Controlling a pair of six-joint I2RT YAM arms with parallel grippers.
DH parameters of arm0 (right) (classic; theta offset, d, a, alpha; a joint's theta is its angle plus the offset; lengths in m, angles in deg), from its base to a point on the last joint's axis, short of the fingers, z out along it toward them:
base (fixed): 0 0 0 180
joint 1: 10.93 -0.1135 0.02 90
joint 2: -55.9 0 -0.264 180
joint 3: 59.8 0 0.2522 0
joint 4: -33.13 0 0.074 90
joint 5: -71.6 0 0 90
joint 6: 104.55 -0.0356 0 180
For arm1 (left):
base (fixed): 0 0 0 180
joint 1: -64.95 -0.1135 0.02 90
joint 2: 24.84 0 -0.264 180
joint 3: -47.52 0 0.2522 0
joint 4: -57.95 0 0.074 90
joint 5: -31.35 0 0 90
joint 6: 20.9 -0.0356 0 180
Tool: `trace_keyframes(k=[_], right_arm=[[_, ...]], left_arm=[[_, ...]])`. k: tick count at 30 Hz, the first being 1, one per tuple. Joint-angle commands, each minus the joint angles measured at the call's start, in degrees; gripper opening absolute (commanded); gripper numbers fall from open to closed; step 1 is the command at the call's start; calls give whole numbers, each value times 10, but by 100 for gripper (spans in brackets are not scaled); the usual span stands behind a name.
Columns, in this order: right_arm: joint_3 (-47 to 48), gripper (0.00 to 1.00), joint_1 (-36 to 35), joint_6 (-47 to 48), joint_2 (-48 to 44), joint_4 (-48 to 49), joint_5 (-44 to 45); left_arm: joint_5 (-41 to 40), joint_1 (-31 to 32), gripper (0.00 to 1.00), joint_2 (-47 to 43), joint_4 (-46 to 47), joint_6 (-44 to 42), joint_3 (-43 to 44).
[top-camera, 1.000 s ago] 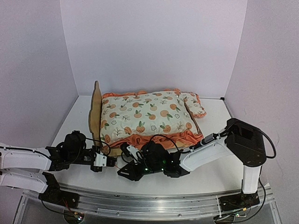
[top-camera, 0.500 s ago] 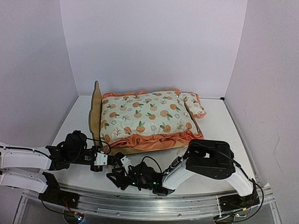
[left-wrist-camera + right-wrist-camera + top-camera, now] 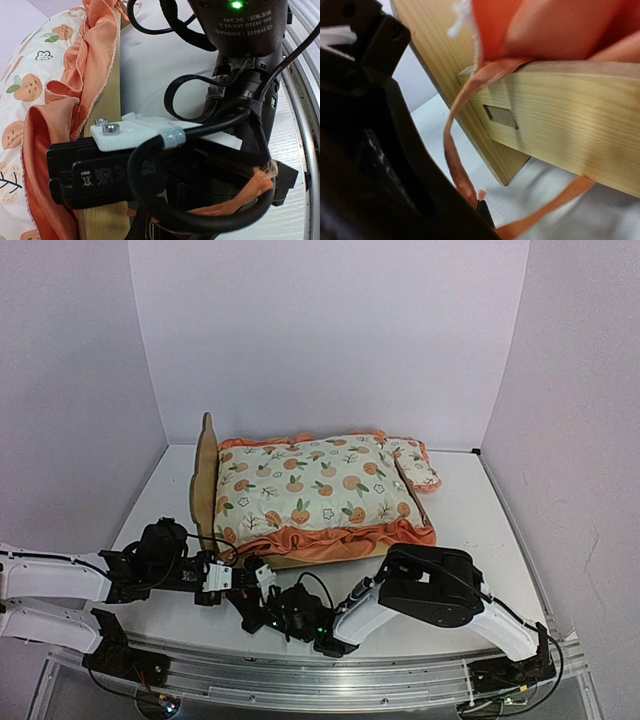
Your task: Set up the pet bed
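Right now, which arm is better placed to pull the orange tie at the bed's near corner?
Right. The right fingers are shut, apparently on the orange tie, beside a corner joint of the pet bed. The left fingers are shut alongside, no tie visibly in them.

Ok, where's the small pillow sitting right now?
Top view, far right side: the small pillow lies against the right end of the big fruit-print cushion.
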Motion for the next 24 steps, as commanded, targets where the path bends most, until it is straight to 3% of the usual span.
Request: trace_keyframes(k=[1,8,11,18,21,24], right_arm=[[-67,0,4,-10,-35,-10,-10],[-187,0,42,-57,-166,-64,-142],[-183,0,60,-88,-193,-123,-231],[-152,0,85,-155,-219,-206,-335],[-120,0,87,-163,-220,-263,-365],[-94,0,94,-204,-211,-283,-397]], left_arm=[[-18,-1,0,-15,-20,10,27],[-12,-1,0,-72,-74,-46,-17],[-15,-1,0,-84,-74,-88,-48],[-21,-1,0,-47,-52,-136,-67],[-29,-1,11,-27,-41,-156,-77],[-32,-1,31,-40,-50,-183,-87]])
